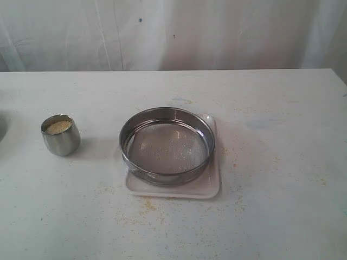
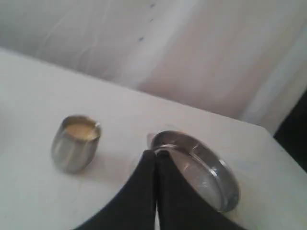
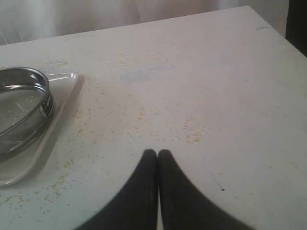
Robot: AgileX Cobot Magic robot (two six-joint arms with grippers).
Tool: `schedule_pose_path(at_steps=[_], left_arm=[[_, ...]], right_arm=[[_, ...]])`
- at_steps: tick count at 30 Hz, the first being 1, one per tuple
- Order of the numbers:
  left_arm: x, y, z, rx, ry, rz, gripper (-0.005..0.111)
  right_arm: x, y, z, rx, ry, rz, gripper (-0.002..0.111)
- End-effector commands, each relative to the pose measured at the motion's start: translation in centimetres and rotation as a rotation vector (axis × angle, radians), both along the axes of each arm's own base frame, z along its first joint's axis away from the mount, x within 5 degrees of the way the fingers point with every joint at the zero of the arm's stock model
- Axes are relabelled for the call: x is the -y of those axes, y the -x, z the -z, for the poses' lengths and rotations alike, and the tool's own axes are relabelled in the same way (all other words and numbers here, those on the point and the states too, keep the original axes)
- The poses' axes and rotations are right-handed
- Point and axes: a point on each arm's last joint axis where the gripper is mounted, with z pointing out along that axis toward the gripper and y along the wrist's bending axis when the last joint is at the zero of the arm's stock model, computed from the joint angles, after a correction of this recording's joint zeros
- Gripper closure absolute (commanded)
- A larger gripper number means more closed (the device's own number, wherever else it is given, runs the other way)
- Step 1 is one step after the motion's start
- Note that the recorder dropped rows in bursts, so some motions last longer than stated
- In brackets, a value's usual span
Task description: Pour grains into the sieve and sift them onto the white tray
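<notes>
**Sieve rests on tray, grains in the cup, both grippers closed**

The sieve (image 1: pixel 167 146) is a wide, shallow steel ring with a fine grey mesh bottom. It sits on the white tray (image 1: pixel 209 187), a flat, smooth square with rounded corners, and is pushed toward the tray's 10 o'clock corner. At 9 o'clock from the sieve, well apart, a small rounded steel cup (image 1: pixel 60 135) stands upright. It holds the grains (image 1: pixel 58 127), pale, sandy and coarse like meal. Yellow specks (image 1: pixel 146 208) dot the matte white surface (image 1: pixel 271 108) at 6 and 3 o'clock of the tray.

A small patch on the sieve's wall, seen in the right wrist view, is too blurred to read.

The left gripper (image 2: pixel 156 152), black and tapered, is pressed together on nothing. The sieve and cup lie ahead of it, untouched. The right gripper (image 3: pixel 158 152) is likewise pressed together and empty, above the speckled surface beside the tray.
</notes>
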Motion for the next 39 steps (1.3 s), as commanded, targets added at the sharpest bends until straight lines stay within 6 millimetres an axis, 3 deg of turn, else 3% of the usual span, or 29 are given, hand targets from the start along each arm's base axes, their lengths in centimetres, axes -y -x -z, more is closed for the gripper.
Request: schedule_pose_path(at_steps=[1,5,9,11,16,18,26,39], left_arm=[[1.5,1.1,-5.5,0.11,-0.134,0.167,0.107],[1.8,-0.2,-8.4,0.049,-0.177,0.226,0.107],[1.5,-2.6,-9.5,-0.013,-0.242,0.252,0.103],[1.1,-3.7,-9.6,-0.019,-0.282,0.234,0.09],[0.3,-6.2,-8.6,-0.071,-0.347,0.194,0.043],[-0.2,-7.0,-7.6,-0.103,-0.336,0.149,0.035],[-1.9,-8.7,-1.5,-0.267,-0.237,-0.024,0.036],[-0.9,-10.2,-0.2,-0.319,-0.315,0.044,0.041]], right_arm=[[0.0,0.0,0.2,-0.006,-0.002,0.002,0.108],[0.0,0.0,0.2,-0.006,-0.002,0.002,0.108],[0.0,0.0,0.2,-0.006,-0.002,0.002,0.108],[0.0,0.0,0.2,-0.006,-0.002,0.002,0.108],[0.0,0.0,0.2,-0.006,-0.002,0.002,0.108],[0.0,0.0,0.2,-0.006,-0.002,0.002,0.108],[0.0,0.0,0.2,-0.006,-0.002,0.002,0.108],[0.0,0.0,0.2,-0.006,-0.002,0.002,0.108]])
